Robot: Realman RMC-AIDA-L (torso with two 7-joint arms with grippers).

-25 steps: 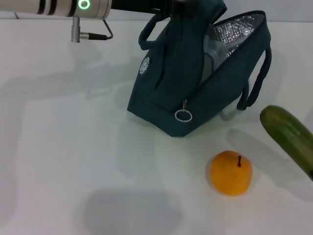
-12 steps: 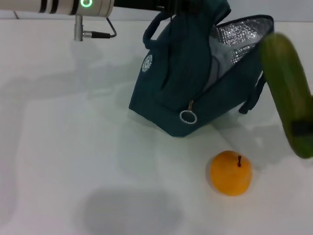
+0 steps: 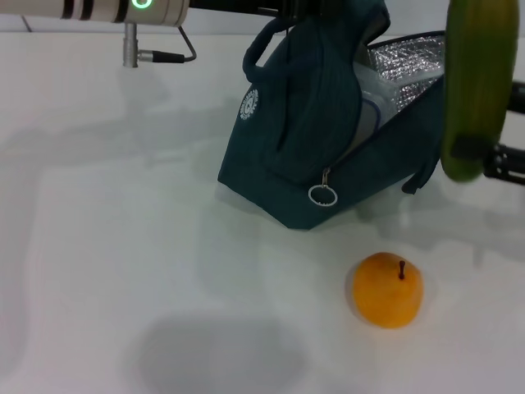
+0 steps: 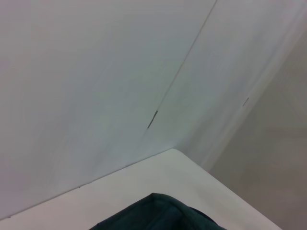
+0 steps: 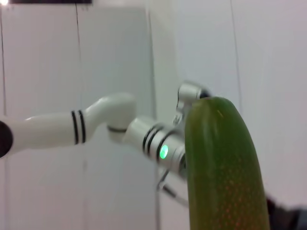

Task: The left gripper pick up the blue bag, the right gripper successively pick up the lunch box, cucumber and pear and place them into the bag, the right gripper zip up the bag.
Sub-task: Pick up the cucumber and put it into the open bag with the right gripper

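The right gripper (image 3: 492, 156) has the cucumber (image 3: 477, 82) clamped near its lower end, and the cucumber stands almost upright above the jaws, just beside the open mouth of the bag (image 3: 328, 156). The step in hand looks like dropping it inside, and that calls for tipping the long body over so its free end goes through the foil-lined opening first, rather than catching on the near wall or the handle. The box (image 3: 367, 115) already sits in there as a pale shape, so the cucumber wants to slide alongside it, not jam on top. Up at the handles, the left gripper (image 3: 308, 6) is at the top of the bag, holding it tilted with the mouth toward the right gripper; its fingers cannot be made out. The pear (image 3: 387, 290) waits on the table (image 3: 107, 246), below and to the left of the right gripper, well apart from it.
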